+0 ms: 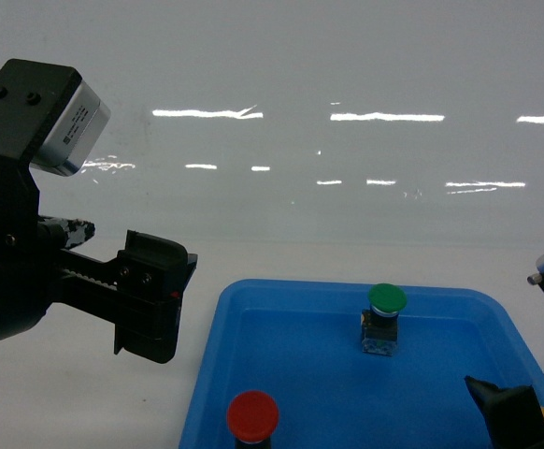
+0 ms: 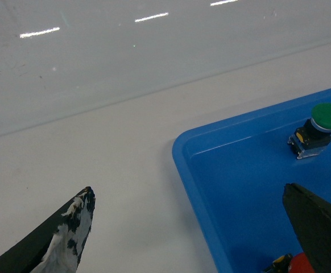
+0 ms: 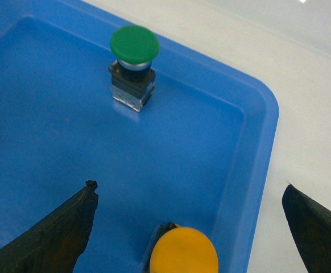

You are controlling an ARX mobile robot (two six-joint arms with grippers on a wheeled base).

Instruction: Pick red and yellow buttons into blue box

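The red button (image 1: 252,416) stands in the near left of a shallow blue tray (image 1: 281,295), and it also shows at the bottom edge of the left wrist view (image 2: 299,265). The yellow button (image 3: 183,251) sits in the tray's near right corner. My right gripper (image 3: 188,224) is open above it, one finger over the tray floor and one outside the tray wall. My left gripper (image 2: 191,227) is open, straddling the tray's left rim (image 2: 182,153), and hangs left of the tray in the head view (image 1: 155,295). The blue box is out of view.
A green-capped button (image 1: 386,301) with a metallic body stands upright near the tray's far side (image 3: 134,44). The tray rests on a white tabletop (image 1: 85,393), and a glossy grey wall (image 1: 347,56) rises behind it.
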